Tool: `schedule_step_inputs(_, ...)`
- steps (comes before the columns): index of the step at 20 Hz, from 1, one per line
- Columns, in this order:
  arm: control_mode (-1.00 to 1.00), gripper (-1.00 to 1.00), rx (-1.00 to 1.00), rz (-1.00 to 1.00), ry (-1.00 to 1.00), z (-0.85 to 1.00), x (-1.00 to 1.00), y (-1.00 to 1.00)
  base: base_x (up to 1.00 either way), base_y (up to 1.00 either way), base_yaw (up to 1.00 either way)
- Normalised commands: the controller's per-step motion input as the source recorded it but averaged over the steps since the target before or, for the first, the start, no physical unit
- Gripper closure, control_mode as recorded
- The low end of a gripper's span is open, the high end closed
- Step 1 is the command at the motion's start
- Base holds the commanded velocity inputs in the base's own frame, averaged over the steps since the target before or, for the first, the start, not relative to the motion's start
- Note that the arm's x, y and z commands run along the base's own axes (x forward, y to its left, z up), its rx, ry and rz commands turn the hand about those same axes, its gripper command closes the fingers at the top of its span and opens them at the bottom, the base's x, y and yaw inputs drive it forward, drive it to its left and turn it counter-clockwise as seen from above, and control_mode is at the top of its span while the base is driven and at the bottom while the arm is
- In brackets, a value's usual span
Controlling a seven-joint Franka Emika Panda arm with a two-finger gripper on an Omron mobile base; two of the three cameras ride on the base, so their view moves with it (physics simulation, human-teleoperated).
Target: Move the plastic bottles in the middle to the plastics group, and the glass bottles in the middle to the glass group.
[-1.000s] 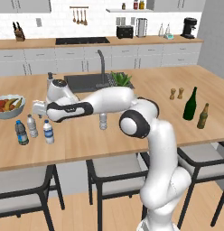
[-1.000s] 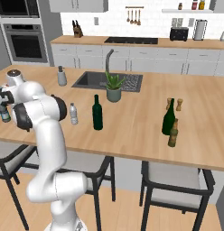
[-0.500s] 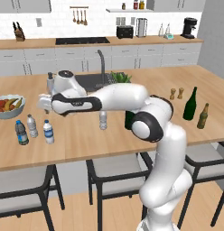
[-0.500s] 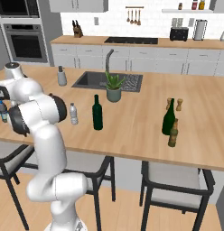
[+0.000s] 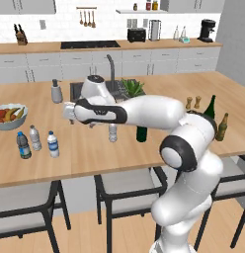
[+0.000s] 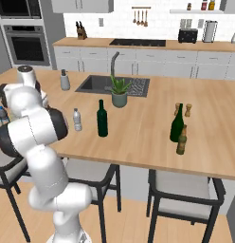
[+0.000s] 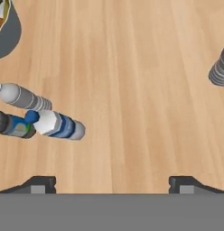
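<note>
Left base view: over the last second my arm has swung away from the left end of the tabletop (image 5: 144, 153) and back toward the middle; the wrist now sits above the wood in front of the sink. The blue-capped bottle (image 5: 53, 144) stands beside the dark bottle (image 5: 23, 145) and the pale-capped bottle (image 5: 35, 138), so I judge that delivery to the plastics group complete. The greyish-clear bottle (image 5: 112, 132) remains in the middle, just beside the dark wine bottle (image 5: 142, 134), which is partly hidden by my forearm.

Right base view: the greyish-clear bottle (image 6: 77, 119) and the dark wine bottle (image 6: 102, 119) stand near each other, unmoved. The bright green wine bottle (image 6: 177, 124) and the amber beer bottle (image 6: 182, 140) stand well apart from them on the right, in front of two wooden shakers (image 6: 182, 109).

Hand view: the claw (image 7: 112, 182) has its fingertips (image 7: 39, 184) spread wide with nothing between them, bare wood below. The three plastic bottles lie to the left of the frame, the blue-capped bottle (image 7: 57, 125) nearest.

Judgement: one plastic bottle is sorted; the greyish-clear bottle looks like the next pick, then the wine bottle.
</note>
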Motion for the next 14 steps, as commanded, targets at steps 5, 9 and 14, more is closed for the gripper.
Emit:
schedule_step_inputs(5,-1.0,-1.0,0.0,0.05,0.0,0.08,-0.07,-0.87,0.0,0.0,0.0)
schedule_step_inputs(9,-1.0,-1.0,-0.05,0.14,0.0,0.04,0.0,-0.82,0.0,0.0,0.0)
schedule_step_inputs(14,-1.0,-1.0,-0.09,0.28,-0.02,0.0,0.02,-0.71,0.0,0.0,0.0)
